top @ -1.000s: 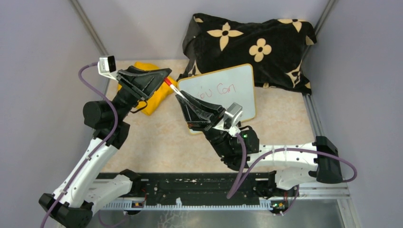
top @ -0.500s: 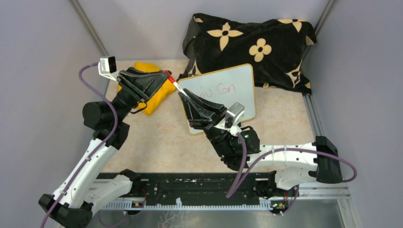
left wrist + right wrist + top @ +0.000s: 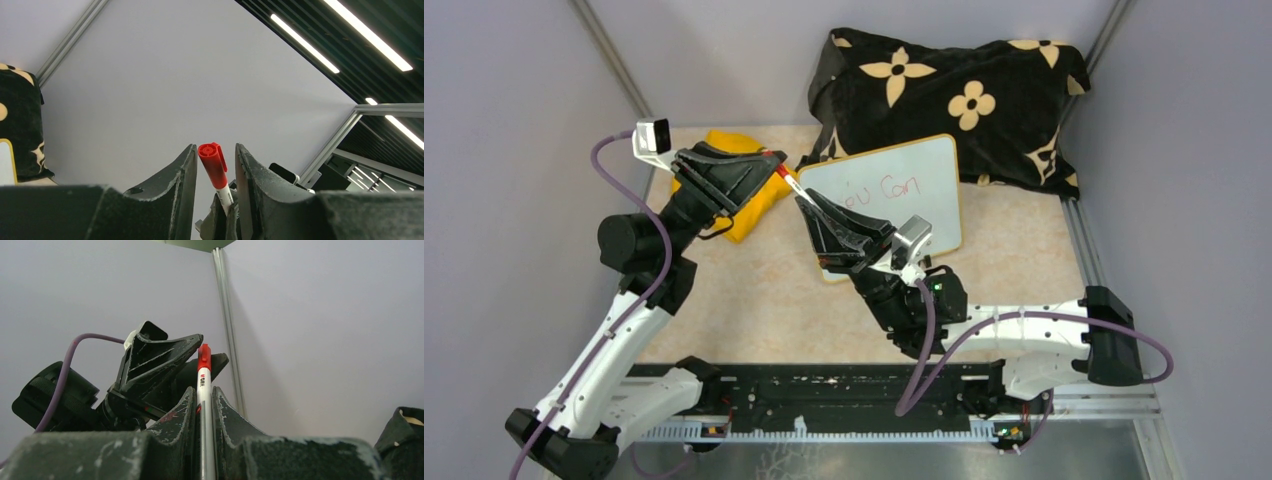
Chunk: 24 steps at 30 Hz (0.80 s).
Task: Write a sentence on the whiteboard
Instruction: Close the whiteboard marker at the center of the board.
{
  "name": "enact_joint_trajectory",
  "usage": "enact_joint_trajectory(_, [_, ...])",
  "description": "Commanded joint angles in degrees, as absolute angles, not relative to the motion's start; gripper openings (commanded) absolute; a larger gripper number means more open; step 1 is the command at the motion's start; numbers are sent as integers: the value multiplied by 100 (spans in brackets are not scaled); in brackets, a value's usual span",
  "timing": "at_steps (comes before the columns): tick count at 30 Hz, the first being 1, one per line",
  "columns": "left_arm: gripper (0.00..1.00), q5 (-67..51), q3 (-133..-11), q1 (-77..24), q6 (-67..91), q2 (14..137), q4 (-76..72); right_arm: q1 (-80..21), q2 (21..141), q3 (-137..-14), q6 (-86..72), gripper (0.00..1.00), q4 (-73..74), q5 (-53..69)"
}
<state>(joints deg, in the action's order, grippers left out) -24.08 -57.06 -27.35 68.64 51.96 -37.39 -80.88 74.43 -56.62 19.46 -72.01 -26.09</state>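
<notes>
The right gripper point(image 3: 203, 389) is seen closed on a marker point(image 3: 202, 371). The white barrel is pinched between the two fingers, with no gap on either side. The marker is held pointing away from the wrist, with its red cap point(image 3: 212, 162) at the outer end.

In the left wrist view that cap is seen between the fingers point(image 3: 182, 172) of the left gripper point(image 3: 215, 146). These jaws are parted a little wider than the cap. A clear gap is left on one side, and whether the other finger touches the cap cannot be told.

In the top view the two grippers are met tip to tip, the left one at 10 o'clock of the right one and the marker bridging them.

The whiteboard point(image 3: 924, 215) is found at 2 o'clock of the right gripper, on the beige table point(image 3: 754, 290). Its near left corner is covered by that gripper. Its far edge is set against a black cushion with tan flowers point(image 3: 954, 90), which lies at 12 o'clock of the board.

Of the sentence point(image 3: 886, 187), only one red line is shown on the upper half of the board. "Can" can be read, and the word before it is partly hidden by the right gripper.

A yellow cloth point(image 3: 749, 215) is seen beneath the left gripper, at 9 o'clock of the board and apart from it.
</notes>
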Motion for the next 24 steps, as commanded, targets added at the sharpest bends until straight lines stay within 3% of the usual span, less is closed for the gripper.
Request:
enact_joint_trajectory(1, [36, -2564, -5756, -2751, 6898, 5184, -3951, -8113, 7473, -5894, 1959, 0, -7269, -2631])
enact_joint_trajectory(7, [0, -2652, -5766, -2749, 6930, 5194, -3904, -8113, 7505, -5906, 1969, 0, -7299, -2693])
enact_joint_trajectory(24, [0, -2747, -5343, -2946, 7171, 5116, -3657, -8020, 7836, -6181, 2018, 0, -7401, -2756])
